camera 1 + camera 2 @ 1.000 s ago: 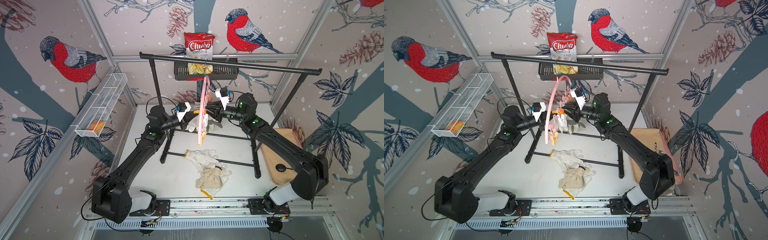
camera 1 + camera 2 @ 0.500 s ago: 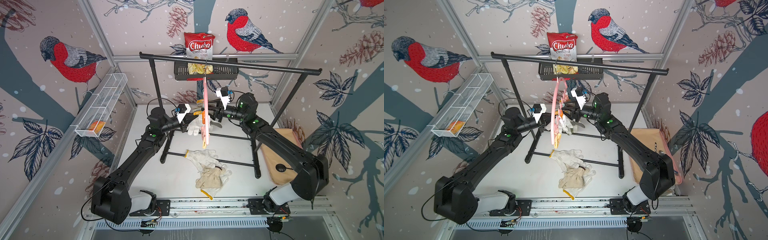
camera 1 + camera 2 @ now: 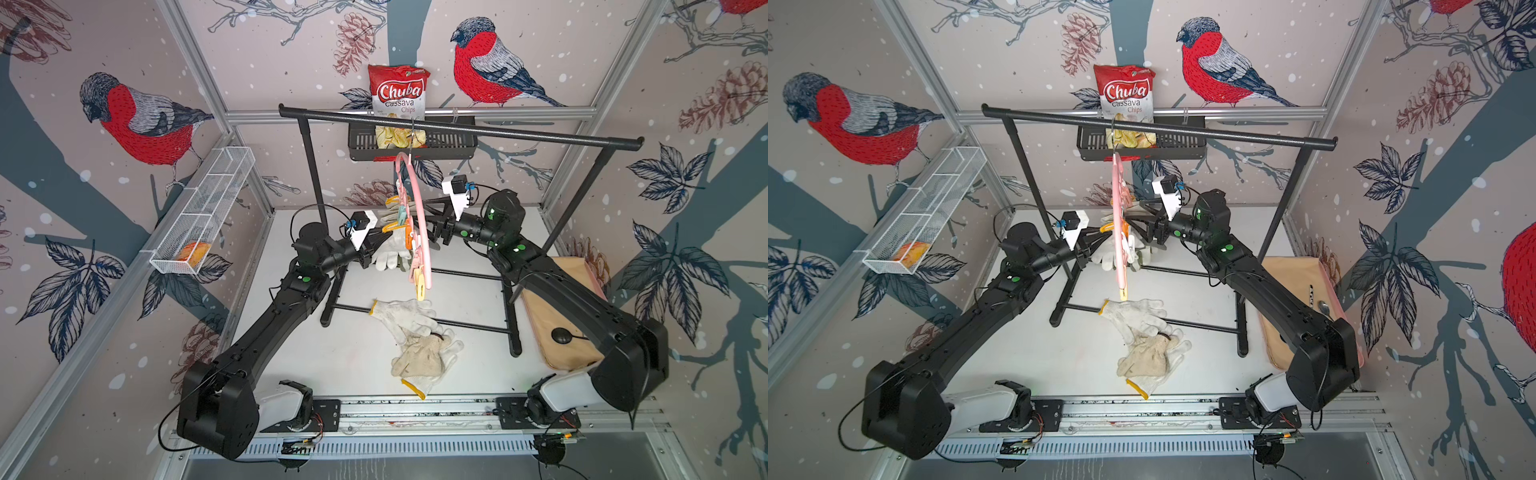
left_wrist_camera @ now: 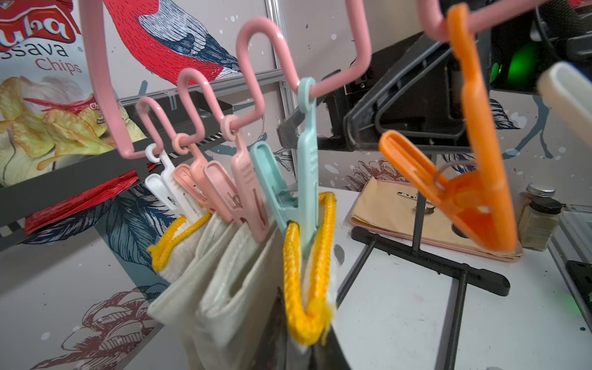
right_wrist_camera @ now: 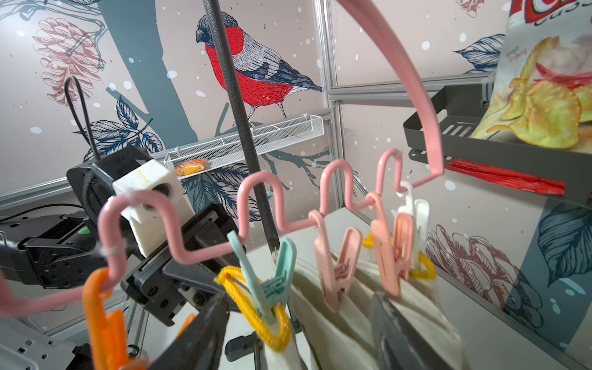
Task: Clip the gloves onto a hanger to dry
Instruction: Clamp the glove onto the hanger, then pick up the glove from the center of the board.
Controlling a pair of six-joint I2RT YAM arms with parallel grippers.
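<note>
Pink hanger point(image 3: 420, 216) is hung on the black rack point(image 3: 457, 131) above the table point(image 3: 353, 361). Loose gloves point(image 3: 409, 322) are seen piled below it; others are pegged along it. A knitted glove point(image 4: 293, 282) under the teal peg point(image 4: 308, 166) is pinched by the left gripper point(image 4: 304, 352). The right gripper point(image 5: 301, 339) is held wide open beside that peg.

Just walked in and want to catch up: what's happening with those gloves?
Both arms work at the pink hanger on the black rack. Several gloves already hang from its pegs; the teal peg grips a yellow-cuffed glove. The left gripper sits just under that cuff, the right gripper stands open beside the pegs. More gloves lie on the table.
</note>
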